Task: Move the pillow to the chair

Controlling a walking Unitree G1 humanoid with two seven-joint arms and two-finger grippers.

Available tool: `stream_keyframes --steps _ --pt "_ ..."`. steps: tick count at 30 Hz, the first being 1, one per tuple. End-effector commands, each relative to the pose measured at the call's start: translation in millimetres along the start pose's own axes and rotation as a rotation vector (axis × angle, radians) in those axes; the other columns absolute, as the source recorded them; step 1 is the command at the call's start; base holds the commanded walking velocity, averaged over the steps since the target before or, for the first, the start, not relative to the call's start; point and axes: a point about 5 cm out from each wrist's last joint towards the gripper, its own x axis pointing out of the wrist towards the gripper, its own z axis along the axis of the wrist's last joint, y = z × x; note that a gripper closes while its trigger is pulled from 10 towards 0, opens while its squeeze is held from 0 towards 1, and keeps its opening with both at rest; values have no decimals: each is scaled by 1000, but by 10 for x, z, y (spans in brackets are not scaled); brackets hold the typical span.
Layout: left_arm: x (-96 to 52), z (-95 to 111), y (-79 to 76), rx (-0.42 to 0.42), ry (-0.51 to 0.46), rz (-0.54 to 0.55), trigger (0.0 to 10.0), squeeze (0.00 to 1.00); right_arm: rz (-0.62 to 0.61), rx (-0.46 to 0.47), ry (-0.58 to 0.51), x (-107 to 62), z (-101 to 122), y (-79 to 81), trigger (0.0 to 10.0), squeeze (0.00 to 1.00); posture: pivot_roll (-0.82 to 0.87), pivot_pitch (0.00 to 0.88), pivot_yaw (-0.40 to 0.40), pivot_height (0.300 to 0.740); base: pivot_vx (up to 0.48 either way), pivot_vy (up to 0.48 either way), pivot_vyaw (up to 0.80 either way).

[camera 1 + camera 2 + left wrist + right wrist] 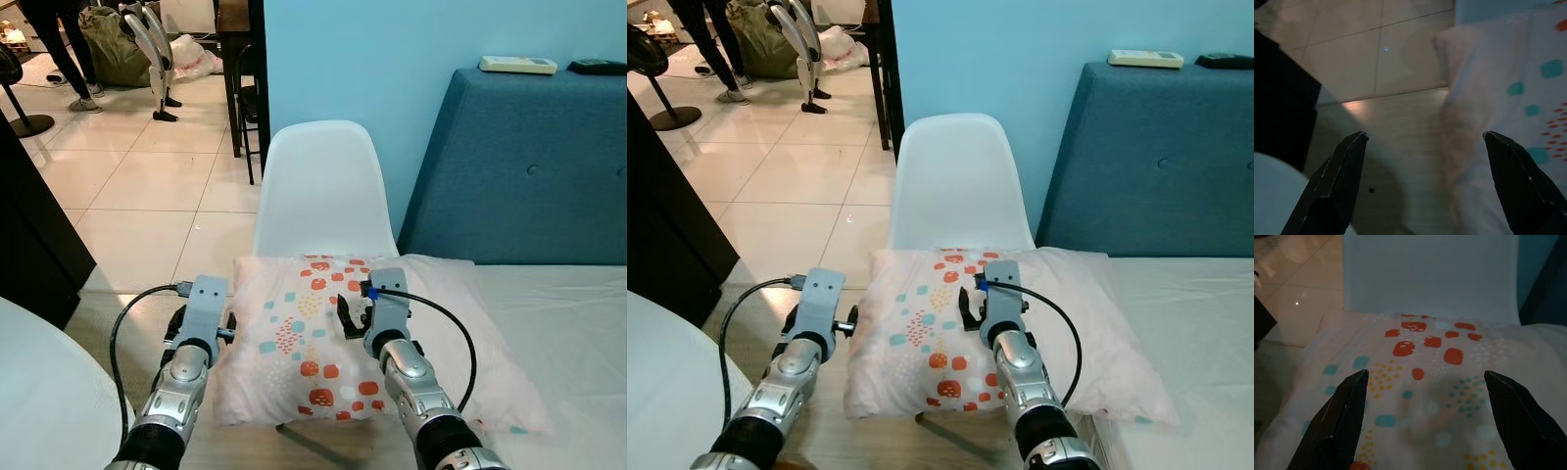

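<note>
I'm looking down at the pillow (333,338), pale pink with red, teal and yellow patches, and it is lying across the seat of the white chair (323,181), its far edge against the backrest and its right end spilling over toward the bed (578,323). My right gripper (1425,396) is hovering just above the pillow's middle with its fingers spread wide and holding nothing. My left gripper (1422,161) is sitting off the pillow's left edge, fingers also apart and empty, one finger (1520,181) close over the fabric, though the dim wrist view makes me unsure whether it is touching. I'm judging the pillow to be light, soft and squashy, so it will sag and fold. I'm thinking a pinch on the plump side edges, one gripper per side, is holding better than the flat top
</note>
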Motion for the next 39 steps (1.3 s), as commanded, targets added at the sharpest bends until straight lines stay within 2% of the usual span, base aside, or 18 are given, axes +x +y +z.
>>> stream_keyframes --steps 1,8,20,27,28,34,39 --pt "-24 -54 81 18 18 24 10000 0 4 4 15 -15 -33 30 10000 0 28 154 19 712 0 0 0" --pt "-68 -98 167 -6 19 48 10000 0 21 7 24 -35 -64 96 10000 0 35 193 12 712 0 0 0" --pt "-156 -101 152 -33 8 63 10000 0 57 -17 33 -55 -69 131 10000 0 39 243 -3 712 0 0 0" --pt "-126 -100 104 -27 10 57 10000 0 40 -30 29 -24 -24 48 10000 0 21 200 -18 712 0 0 0" --pt "-111 -96 99 -16 17 55 10000 0 41 -39 28 -17 -18 40 10000 0 23 162 -22 712 0 0 0" --pt "-67 -108 89 19 52 44 10000 0 40 -43 33 5 -8 45 10000 0 -12 89 -42 712 0 0 0" --pt "-69 -108 -13 33 60 33 10000 0 45 -57 66 -32 -103 -4 10000 0 16 89 -58 712 0 0 0"
